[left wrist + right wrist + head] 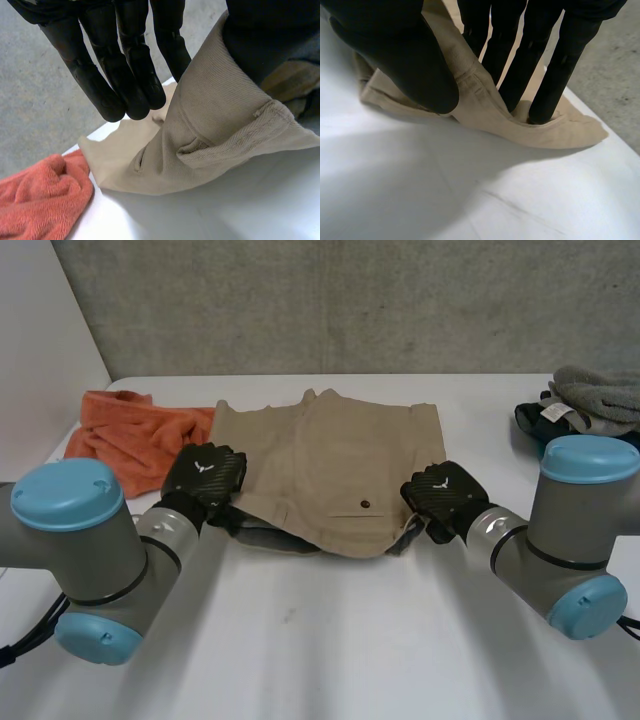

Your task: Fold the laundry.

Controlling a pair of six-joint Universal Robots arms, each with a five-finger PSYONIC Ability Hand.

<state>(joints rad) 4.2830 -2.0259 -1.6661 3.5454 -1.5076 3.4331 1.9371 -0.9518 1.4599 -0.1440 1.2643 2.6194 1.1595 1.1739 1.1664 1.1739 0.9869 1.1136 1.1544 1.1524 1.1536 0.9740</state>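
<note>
The left hand (pixel 125 60) and right hand (pixel 405 55) are each pinching a near corner of the beige cotton shorts (pixel 330 465) spread on the white worktop (pixel 330 640) (orange terry towel (pixel 125 435) alongside); these shallow pinches are likely risking a slip once lifted.

Can't see the near corners of the shorts (pixel 330 465), buried under the left hand (pixel 204 475) and right hand (pixel 443 495). Can't see the whole grey pile (pixel 590 400), cut by the edge. Can't read its tag (pixel 557 413), too tiny.

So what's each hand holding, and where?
Right hand pinches the khaki shorts at their near right corner; left hand is at the near left corner, grip unclear.
</note>
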